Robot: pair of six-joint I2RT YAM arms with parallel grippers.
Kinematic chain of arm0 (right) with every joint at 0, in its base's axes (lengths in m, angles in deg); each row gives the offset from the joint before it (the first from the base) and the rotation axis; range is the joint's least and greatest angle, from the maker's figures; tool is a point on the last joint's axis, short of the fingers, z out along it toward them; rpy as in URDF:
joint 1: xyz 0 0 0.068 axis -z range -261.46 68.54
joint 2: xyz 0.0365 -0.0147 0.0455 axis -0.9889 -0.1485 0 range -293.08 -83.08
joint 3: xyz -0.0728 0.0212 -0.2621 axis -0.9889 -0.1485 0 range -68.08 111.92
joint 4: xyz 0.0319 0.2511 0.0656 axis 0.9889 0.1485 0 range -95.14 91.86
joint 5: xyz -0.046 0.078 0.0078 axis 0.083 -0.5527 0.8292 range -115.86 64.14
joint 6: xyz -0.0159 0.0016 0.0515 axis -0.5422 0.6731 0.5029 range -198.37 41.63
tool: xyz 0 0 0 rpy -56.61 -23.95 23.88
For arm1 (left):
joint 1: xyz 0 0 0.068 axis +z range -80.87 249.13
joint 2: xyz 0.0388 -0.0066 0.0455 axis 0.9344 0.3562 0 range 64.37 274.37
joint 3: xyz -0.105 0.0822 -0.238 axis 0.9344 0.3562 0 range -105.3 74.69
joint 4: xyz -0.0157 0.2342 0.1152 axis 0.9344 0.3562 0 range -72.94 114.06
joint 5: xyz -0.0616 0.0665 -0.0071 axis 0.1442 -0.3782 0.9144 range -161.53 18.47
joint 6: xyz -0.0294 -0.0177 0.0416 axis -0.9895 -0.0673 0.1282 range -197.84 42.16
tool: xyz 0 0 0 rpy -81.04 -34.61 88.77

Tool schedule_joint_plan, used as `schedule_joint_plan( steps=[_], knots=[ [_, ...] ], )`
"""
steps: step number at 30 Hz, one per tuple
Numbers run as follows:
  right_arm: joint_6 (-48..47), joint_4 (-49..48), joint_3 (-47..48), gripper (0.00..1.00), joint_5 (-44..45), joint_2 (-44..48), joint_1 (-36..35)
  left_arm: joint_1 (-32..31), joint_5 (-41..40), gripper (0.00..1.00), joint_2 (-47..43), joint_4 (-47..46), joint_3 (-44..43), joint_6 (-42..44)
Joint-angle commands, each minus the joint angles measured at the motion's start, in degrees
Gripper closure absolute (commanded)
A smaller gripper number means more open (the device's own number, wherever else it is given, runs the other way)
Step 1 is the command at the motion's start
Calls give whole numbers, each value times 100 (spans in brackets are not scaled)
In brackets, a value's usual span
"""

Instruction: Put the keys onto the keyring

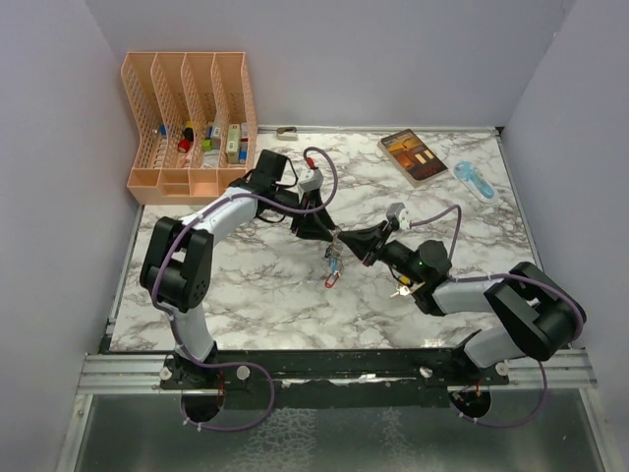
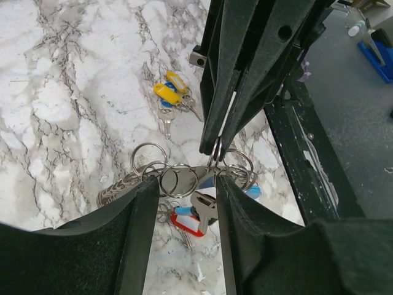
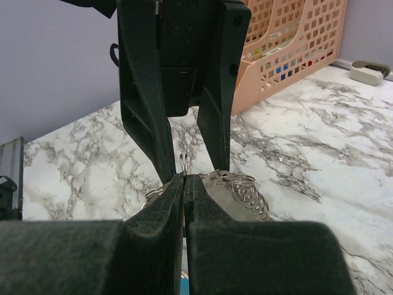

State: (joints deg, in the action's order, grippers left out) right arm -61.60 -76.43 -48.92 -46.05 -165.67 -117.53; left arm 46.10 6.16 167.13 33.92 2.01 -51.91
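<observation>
Evidently this is a two-handed hold being set up for threading. The keyring [image 2: 202, 206], a bunch on a thin metal ring with a light-blue curved piece, a small red tag and fanned grey metal pieces, hangs in the air above the middle of the white-and-grey marble worktop [image 1: 246, 295], between the two arms. The left fingers [image 2: 142, 227] stand partly apart and straddle the bunch at its broad grey metal part, not yet gripping it. Closing there would give a steady anchor and let the red plastic tag [image 2: 187, 222] dangle below, out of the way. The right fingers [image 3: 184, 203], set against them from the opposite side, are pressed together on a thin wire loop [image 3: 184, 161] at the top of the bunch. Only a sliver of it shows above their tips. Pinching the wire there looks meant to steady or pry the coil so that a key can slide on, though whether the coil is parted is too fine to tell.

The loose keys with yellow and blue plastic tags [image 2: 169, 92] lie flat on the worktop close by the right arm's wrist and apart from the bunch, so they are not yet on the ring. Once both pairs of fingers hold the bunch, one pair would have to let go to fetch them, and the right pair seems the likelier. The peach plastic mesh file organiser [image 1: 187, 118] and the brown book [image 1: 413, 157] at the far edge play no part.
</observation>
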Motion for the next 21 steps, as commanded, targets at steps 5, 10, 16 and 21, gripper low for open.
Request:
schedule_joint_plan(
  steps=[5, 10, 16, 21],
  knots=[
    [223, -1144, -15, 99, -11, -467, -48, 19, 401, 56, 339, 2108, -745, 2000],
    [351, -1454, -53, 99, 26, -673, -49, 17, 400, 57, 137, 1786, -563, 1731],
    [636, -2368, -180, 99, 135, -1081, -49, 17, -2, 60, -351, -523, 297, -213],
    [877, -3046, -202, 99, 153, -1528, -49, 17, -121, 63, -520, -1188, 573, -686]
  ],
)
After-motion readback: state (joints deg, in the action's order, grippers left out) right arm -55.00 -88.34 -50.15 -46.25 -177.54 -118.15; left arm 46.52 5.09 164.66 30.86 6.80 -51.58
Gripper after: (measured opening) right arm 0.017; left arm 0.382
